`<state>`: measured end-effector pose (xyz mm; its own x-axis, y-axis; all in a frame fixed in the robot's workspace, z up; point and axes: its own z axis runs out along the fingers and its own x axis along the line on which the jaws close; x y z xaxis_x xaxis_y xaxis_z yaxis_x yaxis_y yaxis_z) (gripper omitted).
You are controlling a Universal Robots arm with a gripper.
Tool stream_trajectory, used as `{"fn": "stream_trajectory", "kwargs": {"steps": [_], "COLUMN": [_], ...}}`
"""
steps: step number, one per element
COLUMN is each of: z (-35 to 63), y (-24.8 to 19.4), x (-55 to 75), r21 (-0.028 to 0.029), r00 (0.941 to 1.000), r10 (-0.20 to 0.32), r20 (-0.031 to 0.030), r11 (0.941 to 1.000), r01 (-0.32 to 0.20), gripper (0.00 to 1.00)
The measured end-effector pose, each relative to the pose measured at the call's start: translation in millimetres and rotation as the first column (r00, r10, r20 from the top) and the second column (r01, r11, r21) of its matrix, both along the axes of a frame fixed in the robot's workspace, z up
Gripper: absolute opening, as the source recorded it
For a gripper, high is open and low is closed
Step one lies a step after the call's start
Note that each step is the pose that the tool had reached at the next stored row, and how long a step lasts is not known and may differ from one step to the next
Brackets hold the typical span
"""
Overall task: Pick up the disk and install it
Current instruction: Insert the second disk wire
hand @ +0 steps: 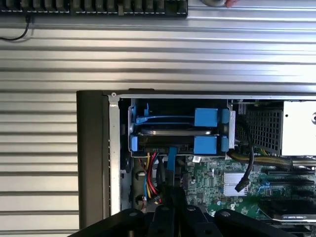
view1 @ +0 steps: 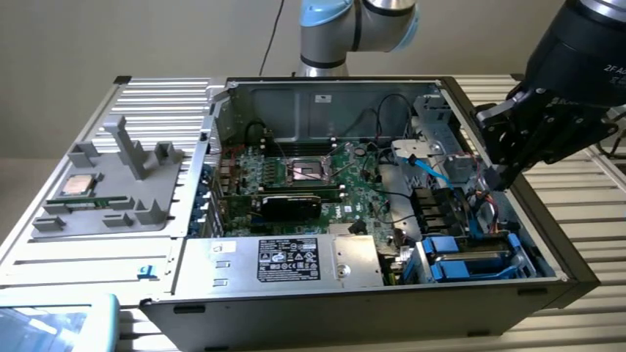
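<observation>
Exterior view: open computer case (view1: 391, 308) lying on a slatted metal table (view1: 577, 220), motherboard (view1: 313, 183) exposed at centre, silver power-supply box (view1: 293, 260) with black label at about 6 o'clock of the board. Gripper (view1: 497, 178) hanging over the case's side at about 3 o'clock, fingers closed together on nothing, tips just above the cables beside the drive bay. Disk (view1: 470, 258) seated in the blue carrier frame inside the bay at about 5 o'clock of the case, below and apart from the gripper. Grey parts tray (view1: 108, 191) at 9 o'clock, outside the case, carrying a small square CPU chip (view1: 78, 185). Wrist view: gripper (hand: 172, 197) shut, pointing toward the bay; disk (hand: 173, 132) between blue carrier tabs (hand: 205, 118) at 12 o'clock of the fingertips, not touched; bundle of red, yellow and black wires (hand: 148, 180) just beside the fingers at about 10 o'clock.
</observation>
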<state>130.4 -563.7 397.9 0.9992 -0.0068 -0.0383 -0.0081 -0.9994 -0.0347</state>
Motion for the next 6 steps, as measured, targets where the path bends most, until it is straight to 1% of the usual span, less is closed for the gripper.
{"fn": "stream_trajectory", "kwargs": {"steps": [6], "z": [0.0], "y": [0.0], "x": [0.0], "r21": [0.0], "r00": [1.0], "r10": [0.0], "r20": [0.0], "r11": [1.0], "r01": [0.0], "gripper": [0.11]}}
